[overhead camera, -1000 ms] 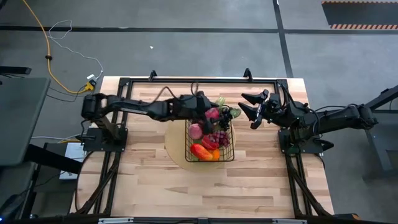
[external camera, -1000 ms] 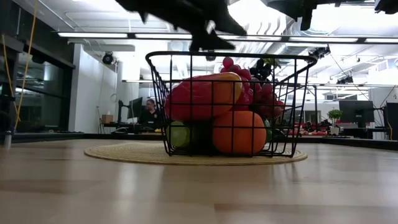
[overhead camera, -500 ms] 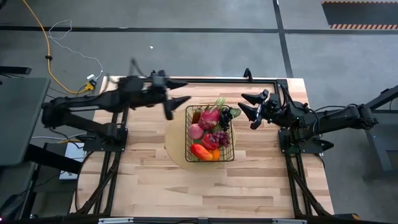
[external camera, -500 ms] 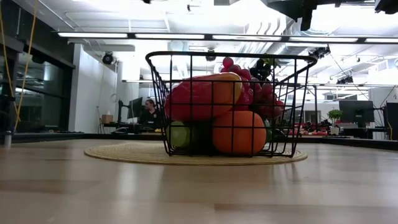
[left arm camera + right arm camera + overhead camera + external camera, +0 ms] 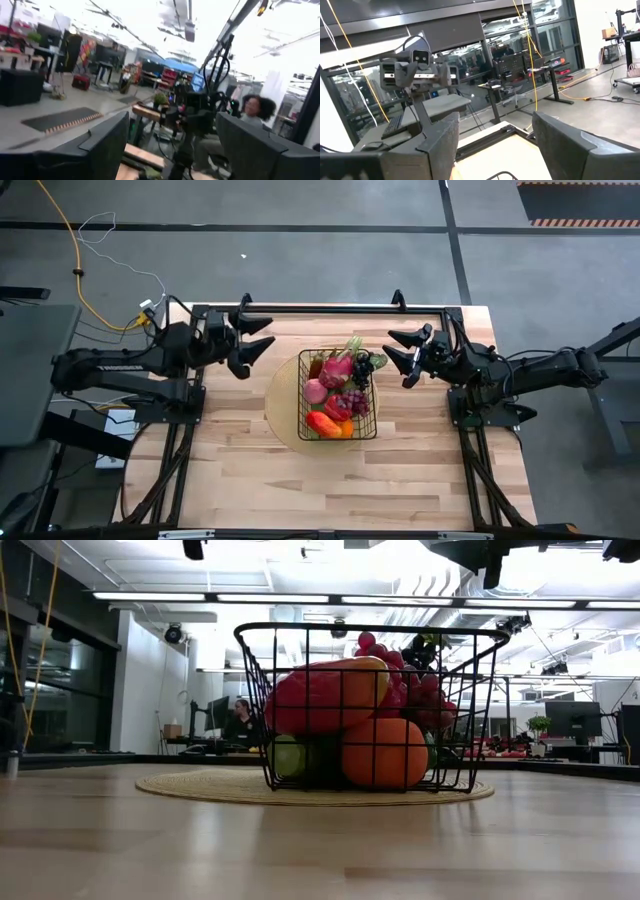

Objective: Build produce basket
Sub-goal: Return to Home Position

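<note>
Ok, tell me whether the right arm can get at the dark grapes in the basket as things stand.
Probably yes. The dark grapes lie atop the pile in the basket's far right corner, nearest the open right gripper. Nothing covers the basket, and the left gripper sits off to its left.

**Both arms folded, grippers empty**

The left arm is raised and folded on its own side. The left gripper (image 5: 270,332) points inward, fingers (image 5: 102,147) spread with nothing between them. The right arm mirrors it: right gripper (image 5: 390,345) pointing inward, fingers (image 5: 437,145) spread and empty. The 2 grippers face each other, well apart.
</note>
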Available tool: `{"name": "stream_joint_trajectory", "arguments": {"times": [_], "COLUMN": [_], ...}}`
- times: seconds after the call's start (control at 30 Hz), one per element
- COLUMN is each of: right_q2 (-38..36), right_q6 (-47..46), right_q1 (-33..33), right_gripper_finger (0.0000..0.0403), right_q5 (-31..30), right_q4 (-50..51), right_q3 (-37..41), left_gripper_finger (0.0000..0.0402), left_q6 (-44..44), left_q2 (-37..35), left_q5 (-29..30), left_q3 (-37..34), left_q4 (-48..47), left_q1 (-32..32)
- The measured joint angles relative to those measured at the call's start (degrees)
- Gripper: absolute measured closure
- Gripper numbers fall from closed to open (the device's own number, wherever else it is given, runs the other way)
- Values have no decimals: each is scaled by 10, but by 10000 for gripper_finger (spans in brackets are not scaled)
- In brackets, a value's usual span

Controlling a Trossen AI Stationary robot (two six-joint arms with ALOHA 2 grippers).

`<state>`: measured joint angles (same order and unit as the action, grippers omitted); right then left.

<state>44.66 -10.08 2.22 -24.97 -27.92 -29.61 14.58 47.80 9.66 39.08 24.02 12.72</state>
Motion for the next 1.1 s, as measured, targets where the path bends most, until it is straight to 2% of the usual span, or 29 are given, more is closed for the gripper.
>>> {"name": "stream_joint_trajectory", "arguments": {"times": [0.13, 0.23, 0.37, 0.43, 0.47, 0.6, 0.67, 0.73, 0.93, 1.07, 1.1], "right_q2": [0, 0, 0, 0, 0, 0, 0, 0, -1, -8, -13], "right_q6": [0, -9, -57, -66, -68, -79, -79, -79, -76, -75, -75], "right_q1": [0, 0, 0, 0, 0, 0, 0, 0, 0, 0, 0], "right_gripper_finger": [162, 162, 162, 162, 162, 162, 162, 162, 162, 162, 162], "right_q5": [0, 4, 25, 30, 30, 30, 30, 30, 30, 30, 31], "right_q4": [0, 0, 0, 0, 0, -4, -4, -4, -2, -2, 0], "right_q3": [0, 0, 0, 0, 0, 0, 0, 0, 0, 0, 0], "left_gripper_finger": [134, 179, 297, 367, 384, 387, 397, 399, 401, 401, 401], "left_q6": [3, 4, 3, 3, 3, 3, -4, 8, 88, 112, 114], "left_q2": [0, 2, 2, 1, 1, -11, -30, -56, -160, -221, -234], "left_q5": [-14, -16, -25, -17, -10, 42, 27, -10, -136, -148, -148], "left_q3": [0, 0, -1, -23, -46, -159, -211, -251, -337, -385, -384], "left_q4": [-6, -15, -64, -55, -36, 114, 185, 215, 210, 208, 172], "left_q1": [-20, -44, -93, -125, -138, -168, -157, -126, -23, -3, -3]}}
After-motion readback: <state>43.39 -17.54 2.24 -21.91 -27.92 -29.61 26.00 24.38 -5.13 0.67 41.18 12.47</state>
